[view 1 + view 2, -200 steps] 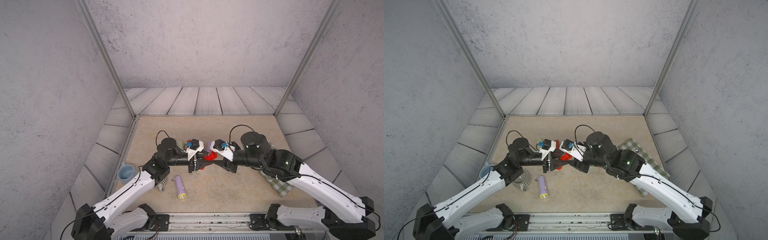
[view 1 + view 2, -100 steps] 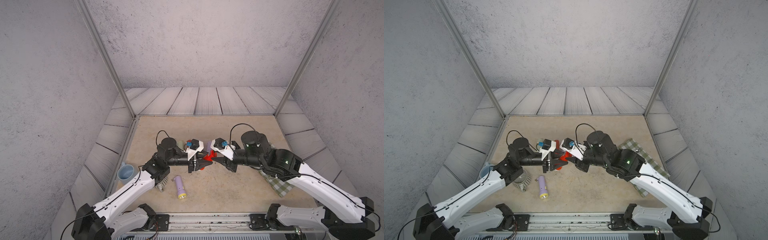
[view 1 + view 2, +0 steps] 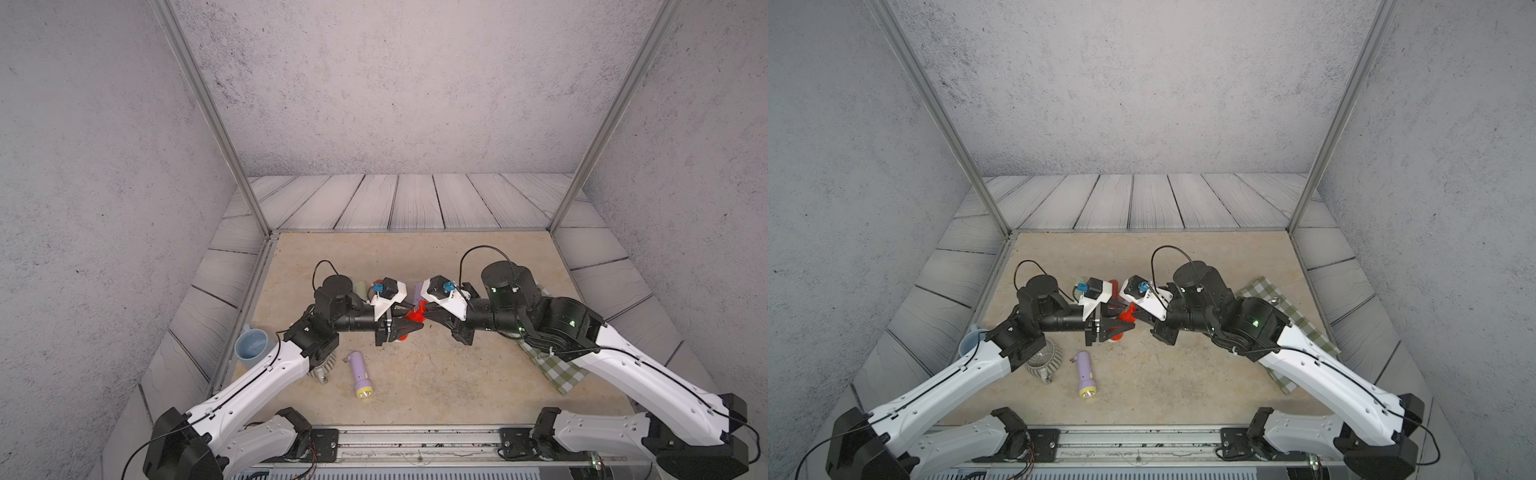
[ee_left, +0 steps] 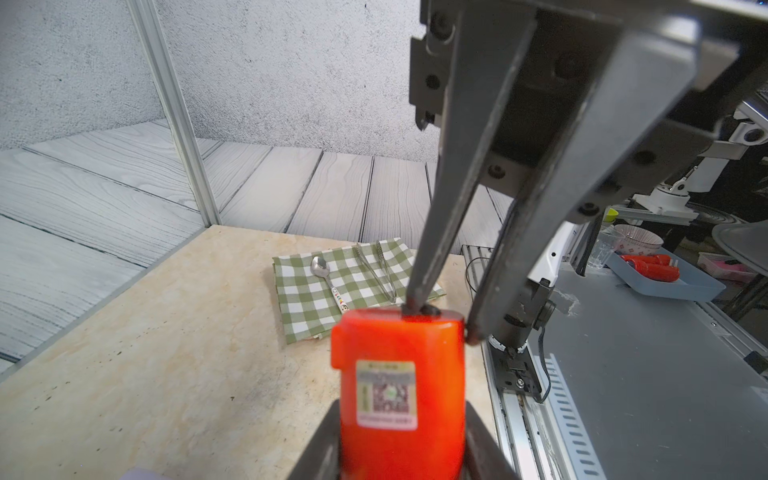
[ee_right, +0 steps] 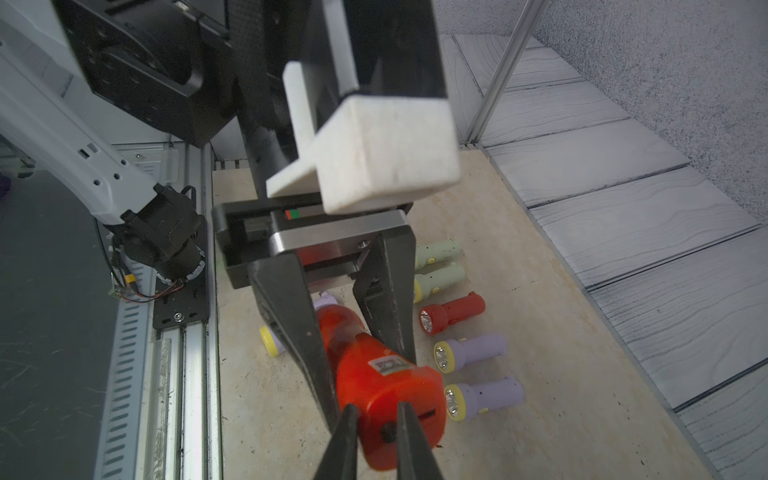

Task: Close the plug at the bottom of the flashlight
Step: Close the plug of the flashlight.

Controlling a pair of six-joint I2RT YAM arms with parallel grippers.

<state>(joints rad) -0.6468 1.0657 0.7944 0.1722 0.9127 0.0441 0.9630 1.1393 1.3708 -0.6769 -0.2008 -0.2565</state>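
Red flashlight, held at both ends
Left claw pinches its body; right claw narrowed around base plug (grip cannot be told)

Blue cup, checked cloth, spoon, tongs, lilac flashlight

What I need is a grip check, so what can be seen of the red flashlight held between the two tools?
The red flashlight is glossy orange-red plastic, held off the table and tilted with its bottom end up. The left tool clamps its body from both sides. A QR sticker sits on one face. Its flat bottom end carries a small black plug beside a slot; the right tool has its tips, slightly apart, at that end.
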